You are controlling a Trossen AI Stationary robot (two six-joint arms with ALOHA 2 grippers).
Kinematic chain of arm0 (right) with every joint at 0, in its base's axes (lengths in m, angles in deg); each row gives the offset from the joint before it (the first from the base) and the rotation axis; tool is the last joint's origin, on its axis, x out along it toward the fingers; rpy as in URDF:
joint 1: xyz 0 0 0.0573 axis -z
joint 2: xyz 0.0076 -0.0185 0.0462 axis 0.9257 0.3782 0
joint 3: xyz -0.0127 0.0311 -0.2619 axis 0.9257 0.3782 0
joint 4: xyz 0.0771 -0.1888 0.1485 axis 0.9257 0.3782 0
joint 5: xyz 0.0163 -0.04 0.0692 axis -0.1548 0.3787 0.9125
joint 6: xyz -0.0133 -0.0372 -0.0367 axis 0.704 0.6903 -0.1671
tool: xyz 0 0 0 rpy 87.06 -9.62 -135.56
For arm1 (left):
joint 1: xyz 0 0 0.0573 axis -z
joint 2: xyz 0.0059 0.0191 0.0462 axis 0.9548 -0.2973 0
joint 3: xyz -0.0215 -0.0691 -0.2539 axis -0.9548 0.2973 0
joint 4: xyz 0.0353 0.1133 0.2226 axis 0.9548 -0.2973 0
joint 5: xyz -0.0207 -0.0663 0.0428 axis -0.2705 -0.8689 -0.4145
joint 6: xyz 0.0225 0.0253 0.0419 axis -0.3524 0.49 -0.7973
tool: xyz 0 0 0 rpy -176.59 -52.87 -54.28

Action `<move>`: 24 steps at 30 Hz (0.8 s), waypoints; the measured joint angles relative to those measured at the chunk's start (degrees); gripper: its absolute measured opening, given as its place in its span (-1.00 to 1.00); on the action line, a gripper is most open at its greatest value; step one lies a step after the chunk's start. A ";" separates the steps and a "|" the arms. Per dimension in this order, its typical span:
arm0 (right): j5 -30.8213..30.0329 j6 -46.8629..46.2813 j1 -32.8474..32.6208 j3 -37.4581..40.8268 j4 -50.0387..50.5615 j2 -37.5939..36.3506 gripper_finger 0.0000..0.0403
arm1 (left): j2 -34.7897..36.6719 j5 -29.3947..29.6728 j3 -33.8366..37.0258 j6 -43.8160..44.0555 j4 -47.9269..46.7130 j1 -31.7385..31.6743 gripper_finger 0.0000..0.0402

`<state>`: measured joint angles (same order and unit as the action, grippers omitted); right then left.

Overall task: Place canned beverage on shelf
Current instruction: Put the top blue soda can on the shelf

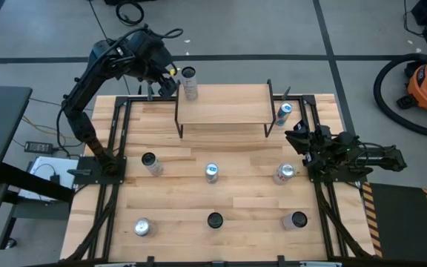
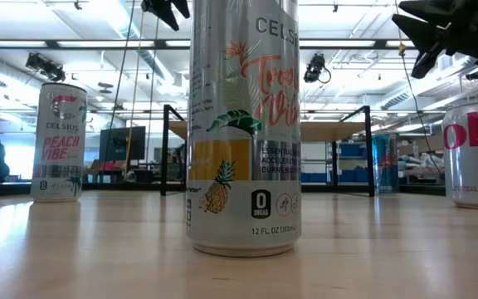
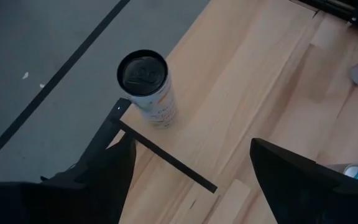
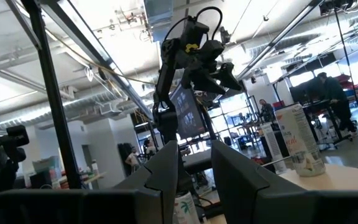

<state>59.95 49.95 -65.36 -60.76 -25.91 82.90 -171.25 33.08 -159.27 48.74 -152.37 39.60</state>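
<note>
high view, shelf: the shelf (image 1: 224, 104) stands at the far middle of the table (image 1: 236, 215), light plank top on thin black legs.
high view, can on shelf: one can (image 1: 190, 83) stands upright on the plank's far left corner, dark lid up.
high view, left gripper: the left gripper (image 1: 167, 83) hangs just beside that can on its left, not touching it as far as i can tell.
high view, right gripper: the right gripper (image 1: 299, 136) is held high at the table's right edge, near the shelf's right legs.
high view, other cans: a blue can (image 1: 284, 113) stands by the shelf's right legs; more cans stand in two rows on the near half of the table, well apart.
low view, near can: a tall can with a pineapple print (image 2: 245, 124) fills the middle; a pink-lettered can (image 2: 59, 141) stands left, a red-lettered can (image 2: 476, 154) at the right edge.
low view, shelf: its plank and black legs show behind the tall can; the can on top is hidden.
left wrist view, can: the can (image 3: 148, 87) stands upright at the plank's corner, next to a black frame bar (image 3: 160, 152).
left wrist view, fingers: the two dark fingers (image 3: 98, 180) are spread wide, nothing between them, the can out ahead and apart.
right wrist view, fingers: the right fingers (image 4: 166, 168) are drawn close, a thin gap, holding nothing.
right wrist view, beyond: the left arm (image 4: 191, 62) rises above a white can (image 4: 300, 140) on the plank; people show far off in the room.
</note>
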 joint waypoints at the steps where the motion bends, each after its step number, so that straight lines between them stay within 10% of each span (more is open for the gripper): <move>1: -0.01 -0.01 0.00 -0.02 -0.01 0.00 -0.47 | 0.00 0.00 0.00 0.00 0.00 0.00 0.59; 24: -4.98 2.02 0.00 -0.01 0.80 0.00 -0.47 | 2.54 0.03 0.14 -1.33 -3.88 1.88 0.58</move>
<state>54.97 51.96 -65.36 -60.77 -25.12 82.90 -168.71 33.11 -159.13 47.41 -156.25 41.48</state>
